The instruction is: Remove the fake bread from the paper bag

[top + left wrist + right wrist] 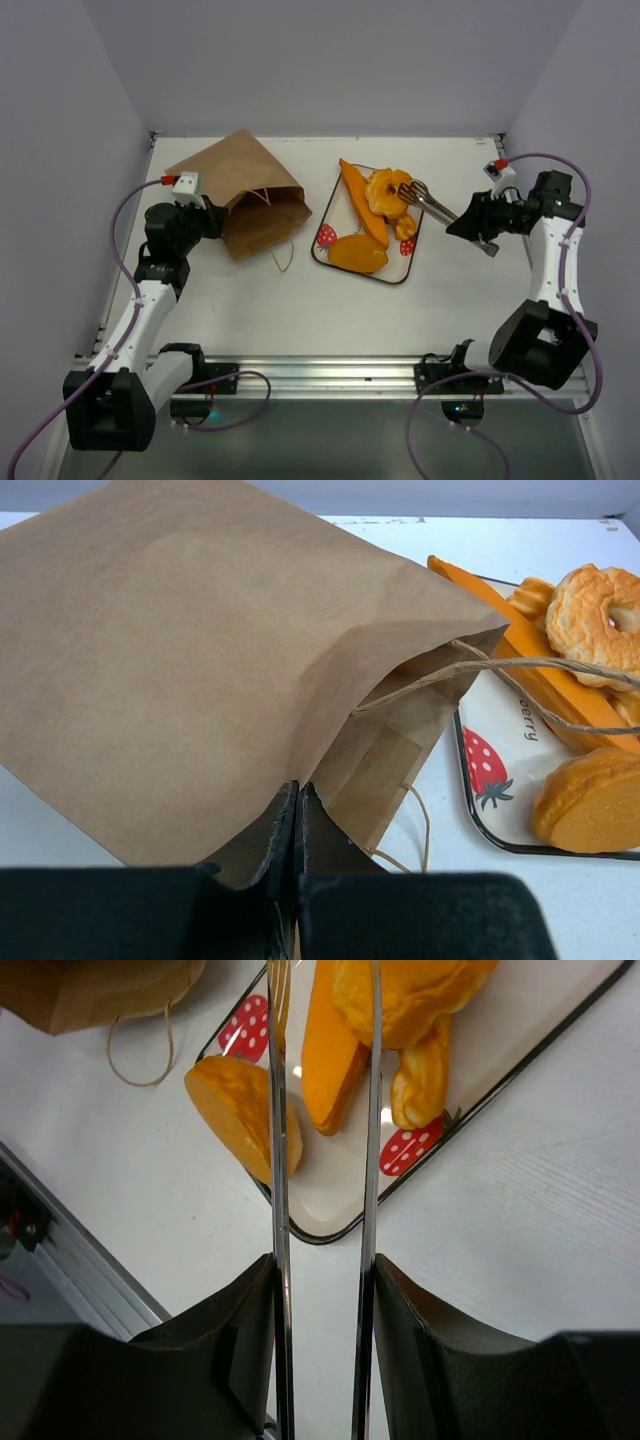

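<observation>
The brown paper bag lies on its side at the left, its mouth facing the tray. My left gripper is shut on the bag's near edge, fingers pressed together. The fake bread lies on a strawberry-print tray: a baguette, a ring piece, an oval loaf and a small roll. My right gripper is shut on metal tongs. The tong arms stand apart, their tips over the ring piece.
The bag's string handles trail toward the tray, one loop lying on the white table. Grey walls close in the table at the back and sides. A metal rail runs along the near edge.
</observation>
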Robot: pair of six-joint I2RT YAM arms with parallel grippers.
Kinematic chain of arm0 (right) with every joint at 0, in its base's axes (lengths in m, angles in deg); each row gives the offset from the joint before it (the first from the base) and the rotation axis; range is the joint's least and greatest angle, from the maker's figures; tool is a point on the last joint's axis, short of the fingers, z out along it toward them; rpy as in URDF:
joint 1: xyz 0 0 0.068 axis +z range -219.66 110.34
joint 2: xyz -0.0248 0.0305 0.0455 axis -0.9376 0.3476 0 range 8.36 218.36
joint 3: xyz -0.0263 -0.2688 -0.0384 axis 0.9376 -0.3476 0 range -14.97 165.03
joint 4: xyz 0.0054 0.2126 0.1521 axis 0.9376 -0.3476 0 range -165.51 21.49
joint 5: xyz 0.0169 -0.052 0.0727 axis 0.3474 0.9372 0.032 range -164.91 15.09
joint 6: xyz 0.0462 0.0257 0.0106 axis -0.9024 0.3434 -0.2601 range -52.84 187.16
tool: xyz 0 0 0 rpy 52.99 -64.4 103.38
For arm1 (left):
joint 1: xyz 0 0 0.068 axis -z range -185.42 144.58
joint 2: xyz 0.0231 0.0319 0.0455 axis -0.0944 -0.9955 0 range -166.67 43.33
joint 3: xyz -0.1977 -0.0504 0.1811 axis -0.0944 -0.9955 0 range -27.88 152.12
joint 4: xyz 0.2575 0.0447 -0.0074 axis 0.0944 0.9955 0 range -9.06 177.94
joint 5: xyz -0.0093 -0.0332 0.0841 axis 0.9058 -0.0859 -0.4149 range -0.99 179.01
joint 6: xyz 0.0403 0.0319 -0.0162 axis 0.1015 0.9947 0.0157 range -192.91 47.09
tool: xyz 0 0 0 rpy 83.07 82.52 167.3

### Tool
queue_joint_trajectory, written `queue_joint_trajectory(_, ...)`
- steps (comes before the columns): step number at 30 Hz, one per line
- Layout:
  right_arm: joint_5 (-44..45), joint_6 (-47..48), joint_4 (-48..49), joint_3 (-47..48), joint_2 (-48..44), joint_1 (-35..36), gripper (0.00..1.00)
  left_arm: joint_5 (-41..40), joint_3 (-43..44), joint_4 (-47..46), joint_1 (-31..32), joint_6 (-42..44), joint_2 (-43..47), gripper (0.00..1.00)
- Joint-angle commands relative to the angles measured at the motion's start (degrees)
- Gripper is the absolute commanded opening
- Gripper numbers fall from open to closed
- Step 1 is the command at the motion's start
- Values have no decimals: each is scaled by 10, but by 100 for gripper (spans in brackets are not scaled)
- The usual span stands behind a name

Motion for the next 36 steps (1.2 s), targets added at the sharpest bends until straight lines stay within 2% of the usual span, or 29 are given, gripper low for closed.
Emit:
queue_joint_trajectory(1,12,30,-15,11,-35,54,43,14,-1,-27,-6,1,4,2)
queue_joint_trajectory(7,102,-7,52,6,-78,233,43,27,23,-12,-6,-8,-2,2)
queue_joint_trajectory(10,162,-22,92,22,-73,364,43,42,39,-3,-6,-23,-6,2)
queue_joint_trajectory(13,218,-22,127,44,-43,442,43,56,55,7,-7,-37,-8,2)
queue_joint_trajectory(14,255,-21,135,52,-22,493,43,57,61,12,-7,-40,-7,2)
queue_joint_trajectory(19,374,-37,243,53,38,631,42,64,81,30,-7,-77,7,2)
queue_joint_trajectory(22,420,-71,320,54,72,659,41,75,82,24,-7,-107,11,2)
queue_joint_trajectory(26,431,-133,401,72,117,670,41,93,69,5,-7,-139,11,2)
queue_joint_trajectory(36,450,-216,506,48,162,697,41,123,24,-79,-7,-228,0,2)
